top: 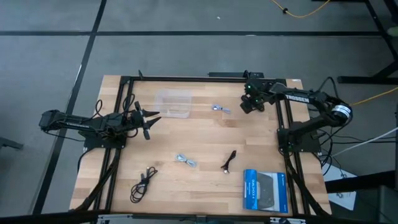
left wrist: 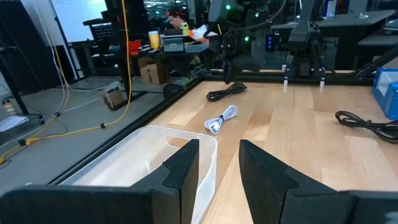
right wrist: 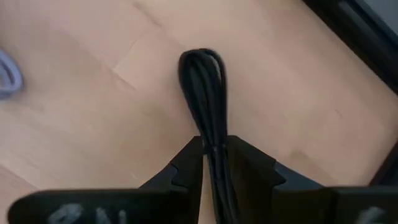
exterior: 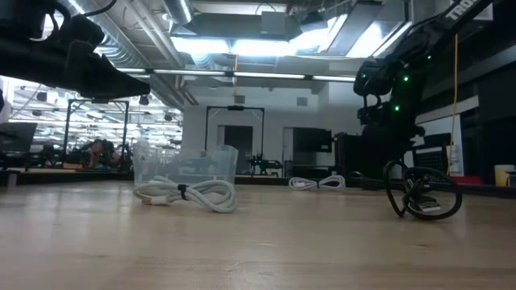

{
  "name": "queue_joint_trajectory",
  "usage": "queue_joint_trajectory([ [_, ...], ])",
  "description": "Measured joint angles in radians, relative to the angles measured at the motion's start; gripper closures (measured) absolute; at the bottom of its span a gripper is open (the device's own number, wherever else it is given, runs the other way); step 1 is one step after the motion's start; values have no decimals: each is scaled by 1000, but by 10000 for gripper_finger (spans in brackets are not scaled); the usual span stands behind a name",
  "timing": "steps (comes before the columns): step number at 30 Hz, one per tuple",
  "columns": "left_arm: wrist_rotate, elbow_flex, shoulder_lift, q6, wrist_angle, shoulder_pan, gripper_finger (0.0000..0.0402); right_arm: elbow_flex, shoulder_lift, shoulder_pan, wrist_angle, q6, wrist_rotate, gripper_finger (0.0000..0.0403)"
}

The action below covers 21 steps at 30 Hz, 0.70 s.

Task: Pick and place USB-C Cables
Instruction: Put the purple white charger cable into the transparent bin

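Note:
My right gripper [top: 251,104] is at the table's far right, part open above a black USB-C cable [right wrist: 204,81]. My left gripper [top: 148,120] hangs open beside the near-left corner of a clear plastic container [top: 173,103], touching nothing; its fingers [left wrist: 186,163] show over the container's rim [left wrist: 186,134]. Lying loose on the table are two silver-white cables [top: 219,109] [top: 186,161] and three black cables [top: 229,160] [top: 143,182]. In the low view one white cable [exterior: 187,192] lies in front of the container [exterior: 185,167]. My right gripper holds its two fingers part open above the black cable bundle [right wrist: 214,146]. The bundle's looped end [right wrist: 200,61] lies on the wood, below the fingertips.
A blue box [top: 265,190] lies at the near right corner. Black frame rails run along the table's left [top: 115,162], right [top: 291,168] and far sides. Bare wood lies in the table's middle [top: 205,137]. A yellow cord [top: 367,96] is off the table.

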Motion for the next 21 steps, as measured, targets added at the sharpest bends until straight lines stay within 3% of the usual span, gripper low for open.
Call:
queue_joint_trajectory([
  [10,0,0,0,-7,0,0,294,0,40,-20,55,91,-2,322],
  [16,-2,0,0,-7,-2,0,294,0,79,-43,55,91,-108,322],
  [21,-2,0,0,-7,-26,0,294,0,115,-55,68,88,-115,322],
])
